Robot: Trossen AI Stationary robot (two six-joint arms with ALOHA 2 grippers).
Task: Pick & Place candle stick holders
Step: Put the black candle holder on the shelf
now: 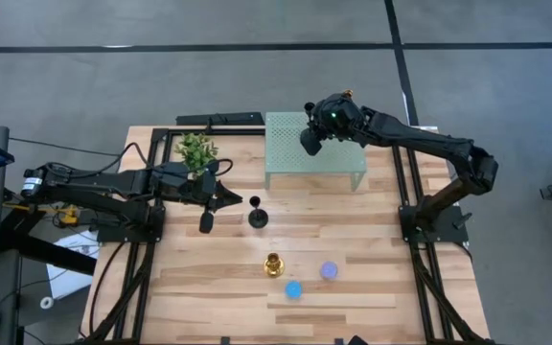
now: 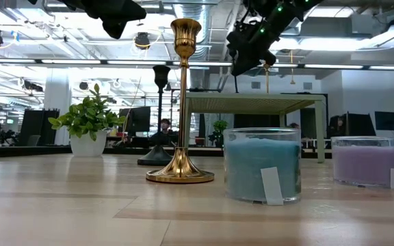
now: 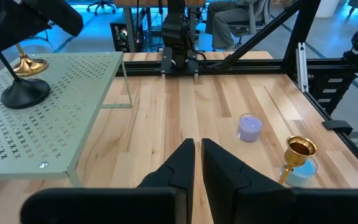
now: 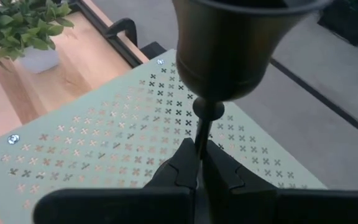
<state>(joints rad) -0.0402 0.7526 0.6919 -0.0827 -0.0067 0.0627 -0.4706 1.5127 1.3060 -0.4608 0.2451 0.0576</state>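
My right gripper [image 1: 311, 141] is over the green perforated shelf [image 1: 329, 158], shut on a black candlestick holder [image 4: 229, 50] whose base [image 3: 22, 93] is at the shelf top. A gold holder [image 3: 28, 65] stands on the shelf beside it. Another black holder [image 1: 257, 217] and another gold holder [image 1: 274, 265] stand on their bases on the table. My left gripper [image 1: 236, 198] is shut and empty, high above the table, just left of the black holder on the table. My right gripper pinches the black holder's slim stem [image 4: 202, 127] between its two fingers, just below the cup. The fingers come from above, slanting down, and lie across the stem. The holder stands about upright. I cannot tell whether its base rests on the shelf.
A blue candle jar [image 1: 294, 288] and a purple candle jar [image 1: 329, 271] stand near the gold holder on the table. A potted plant [image 1: 196, 150] stands at the far left, beside the shelf. People sit at desks beyond the table.
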